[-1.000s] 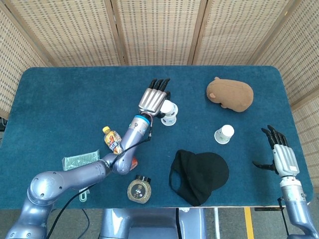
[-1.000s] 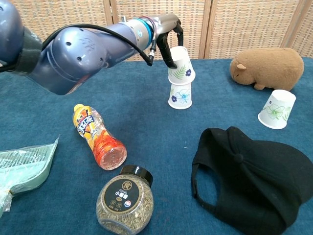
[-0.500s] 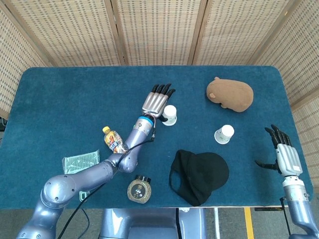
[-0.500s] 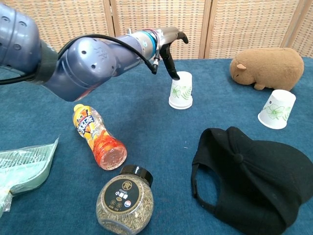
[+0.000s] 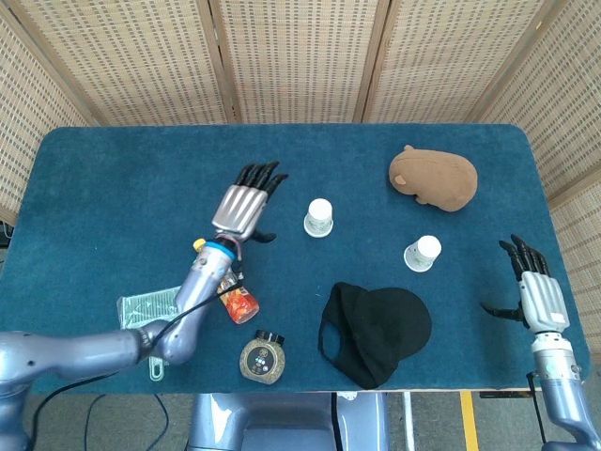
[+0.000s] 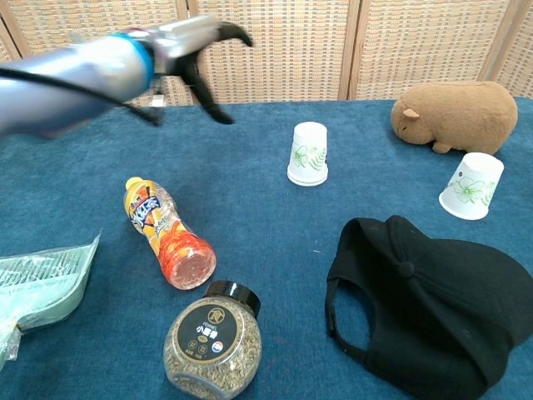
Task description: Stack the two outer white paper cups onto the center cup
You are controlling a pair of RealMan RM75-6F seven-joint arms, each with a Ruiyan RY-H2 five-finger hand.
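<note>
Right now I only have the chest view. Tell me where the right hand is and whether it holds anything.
Observer: The head view shows the right hand near the right edge of the table, fingers apart, holding nothing.
Operator: Give me what lies between it and the remaining outer cup.
Observer: Only bare cloth. The outer cup stands to that hand's left, and the black cap lies nearer the front edge.
Operator: Report the left hand; it is blurred here.
Observer: The left hand holds nothing, fingers spread, left of the center cup and apart from it.
</note>
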